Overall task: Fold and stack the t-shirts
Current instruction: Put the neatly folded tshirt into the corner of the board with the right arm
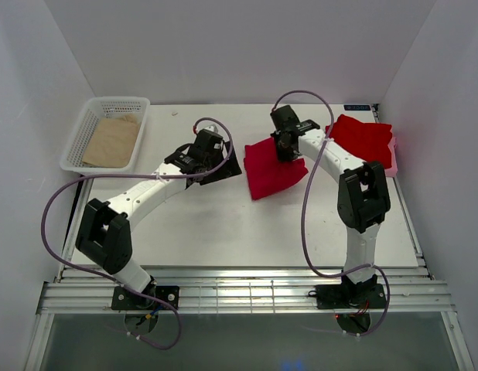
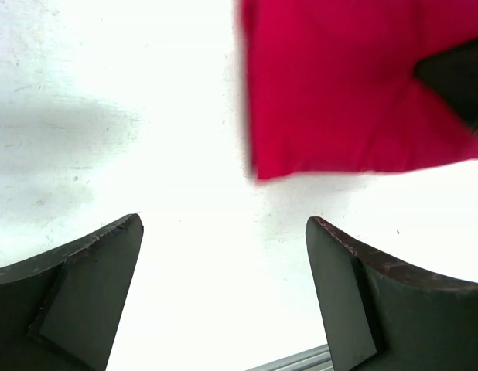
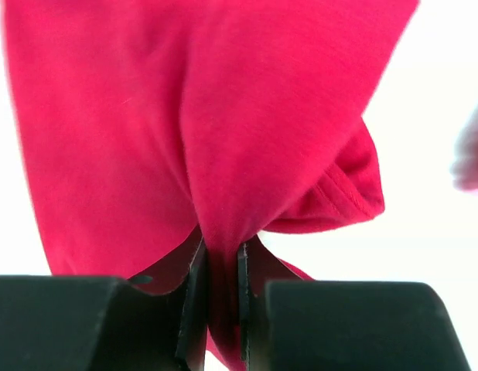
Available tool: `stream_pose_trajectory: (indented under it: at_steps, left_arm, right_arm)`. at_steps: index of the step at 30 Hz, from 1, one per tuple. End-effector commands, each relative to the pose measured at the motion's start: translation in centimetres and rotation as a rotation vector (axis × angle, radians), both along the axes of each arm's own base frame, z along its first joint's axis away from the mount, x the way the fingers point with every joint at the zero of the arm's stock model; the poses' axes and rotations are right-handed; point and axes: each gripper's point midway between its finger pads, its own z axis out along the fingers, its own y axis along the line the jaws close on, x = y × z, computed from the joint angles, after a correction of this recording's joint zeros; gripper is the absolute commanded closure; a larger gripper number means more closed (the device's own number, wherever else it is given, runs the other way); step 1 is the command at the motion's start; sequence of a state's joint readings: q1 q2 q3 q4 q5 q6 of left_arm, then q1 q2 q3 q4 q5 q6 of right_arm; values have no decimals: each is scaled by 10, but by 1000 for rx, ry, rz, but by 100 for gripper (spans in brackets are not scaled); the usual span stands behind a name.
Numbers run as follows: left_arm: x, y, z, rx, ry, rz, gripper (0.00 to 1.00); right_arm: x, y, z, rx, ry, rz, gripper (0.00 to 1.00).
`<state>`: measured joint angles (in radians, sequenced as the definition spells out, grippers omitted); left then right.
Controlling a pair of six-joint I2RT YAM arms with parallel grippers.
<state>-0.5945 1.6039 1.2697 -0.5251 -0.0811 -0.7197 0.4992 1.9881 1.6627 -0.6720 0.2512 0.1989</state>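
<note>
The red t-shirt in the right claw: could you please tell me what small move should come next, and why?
Probably lift the right claw slightly toward the folded t-shirt at the far right: it is shut on a fold of the middle t-shirt, and the left claw stands open, clear of the cloth.

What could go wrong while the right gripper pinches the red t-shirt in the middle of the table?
The right gripper grips only a narrow bunch of the t-shirt, so the cloth may slip out when lifted. The left gripper is open beside it and holds nothing; hanging from one point, the shirt may sag out of shape.
</note>
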Motion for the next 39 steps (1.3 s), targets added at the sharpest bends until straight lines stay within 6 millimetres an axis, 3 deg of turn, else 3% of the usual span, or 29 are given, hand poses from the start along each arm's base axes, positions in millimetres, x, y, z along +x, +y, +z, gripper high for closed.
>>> stream_pose_trajectory:
  at_steps: [1, 9, 17, 27, 29, 30, 39]
  left_arm:
    - [-14, 14, 1, 7, 10, 22, 3]
    - [-35, 29, -11, 30, 46, 42, 3]
    - [-60, 47, -32, 47, 106, 76, 3]
    - [-68, 52, -37, 53, 126, 89, 3]
    - [-69, 53, -38, 57, 131, 89, 3]
    - [-69, 52, -39, 55, 134, 88, 3]
    - [-76, 54, -43, 51, 151, 91, 3]
  right_arm:
    - [21, -37, 29, -99, -57, 1, 92]
    - [59, -91, 43, -176, -99, -49, 92]
    - [101, -144, 83, -231, -175, -93, 92]
    - [99, -223, 98, -226, -182, -221, 92]
    - [97, -243, 103, -209, -191, -254, 92]
    - [96, -262, 105, -204, -192, -292, 92]
    - [95, -313, 114, -130, -220, -393, 92]
